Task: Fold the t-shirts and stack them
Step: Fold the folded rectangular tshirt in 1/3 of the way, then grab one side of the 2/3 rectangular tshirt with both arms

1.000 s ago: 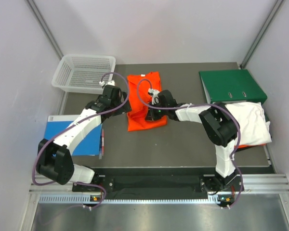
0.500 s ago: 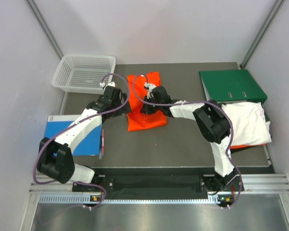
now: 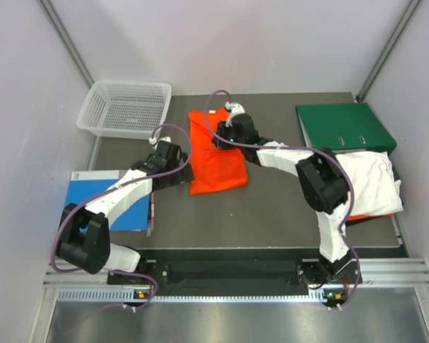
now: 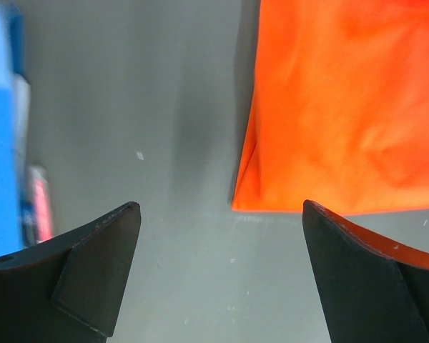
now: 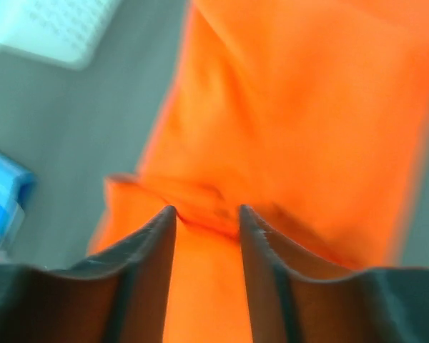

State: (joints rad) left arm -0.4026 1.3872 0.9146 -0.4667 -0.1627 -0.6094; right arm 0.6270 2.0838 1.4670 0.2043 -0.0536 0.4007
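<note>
An orange t-shirt (image 3: 218, 161) lies folded into a long rectangle at the table's middle. My right gripper (image 3: 223, 137) is low over its far half. In the right wrist view its fingers stand a little apart, open (image 5: 207, 213), and a raised fold of the orange t-shirt (image 5: 300, 107) lies across their tips. My left gripper (image 3: 181, 176) is wide open at the shirt's near left corner. In the left wrist view bare table shows between the gripper's fingers (image 4: 218, 214), and the orange t-shirt's corner (image 4: 343, 107) lies just beyond them. A white t-shirt (image 3: 368, 179) lies on orange cloth (image 3: 368, 213) at the right.
A green binder (image 3: 343, 125) lies at the back right, partly under the white t-shirt. A white basket (image 3: 125, 107) stands at the back left. A blue book (image 3: 104, 200) lies at the left edge with a pen (image 3: 152, 211) beside it.
My right gripper moved from the shirt's near part to its far part, and its jaws went from shut to slightly apart. My left gripper drew back toward the near left corner.
</note>
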